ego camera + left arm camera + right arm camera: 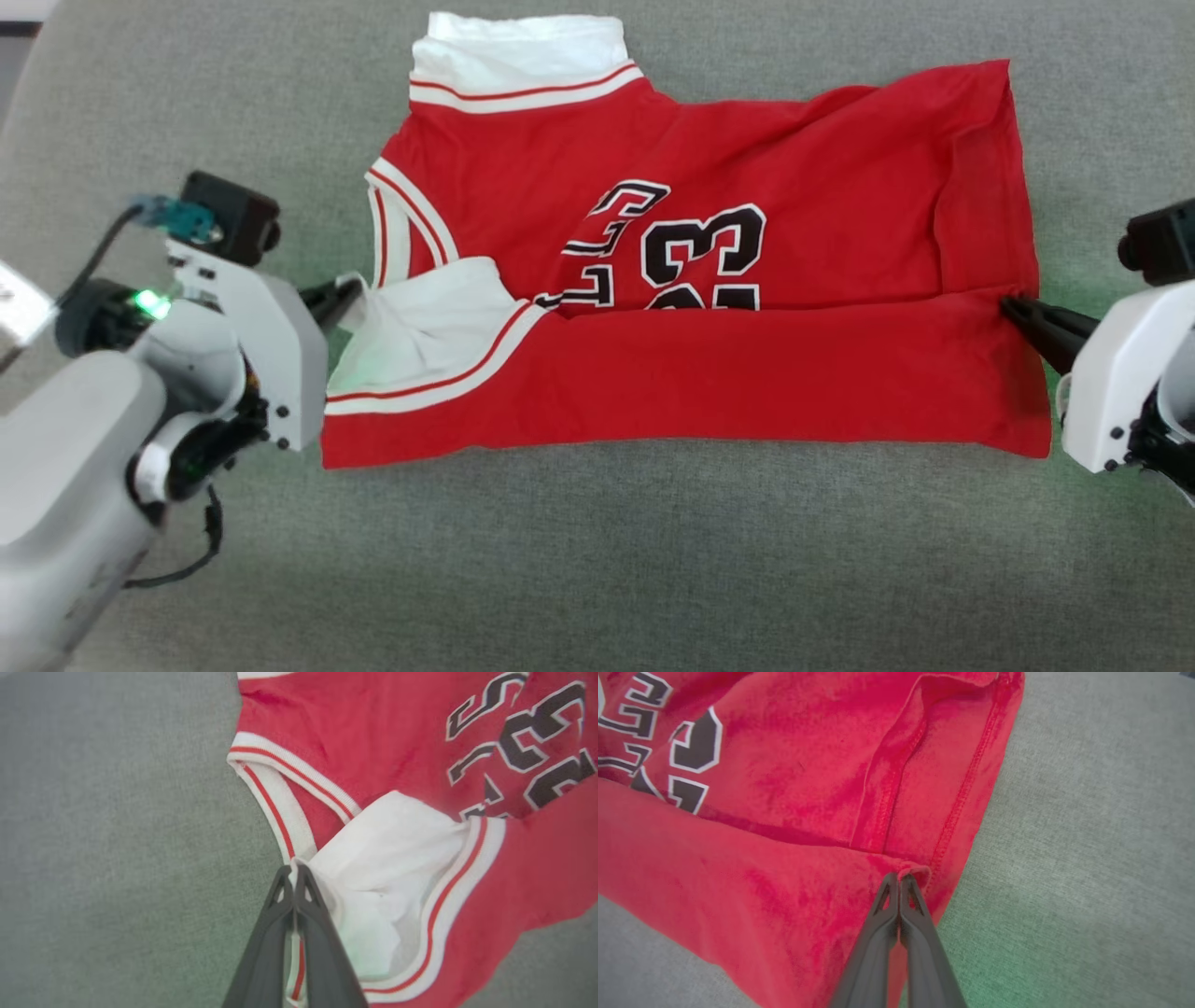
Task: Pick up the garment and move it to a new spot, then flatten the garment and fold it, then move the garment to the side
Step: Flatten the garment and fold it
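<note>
A: Head view: at nine o'clock, the pale left gripper pinches the white armhole trim of the red sleeveless jersey, which lies on a grey fabric surface. At three o'clock, the right gripper pinches its hem.
B: Left wrist view?
A: Fingers pressed together on striped trim.
B: Right wrist view?
A: Clamped on the folded edge. Looks mid-fold; next, let go, then fold the far side. Only "3" reads clearly.

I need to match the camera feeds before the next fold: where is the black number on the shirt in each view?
Head view: the black number sits mid-picture, at the centre of the shirt.
Left wrist view: black number near the top right corner.
Right wrist view: black number near the top left corner.
Shared landmark: the folded-over red flap, whose edge cuts across the print.
</note>
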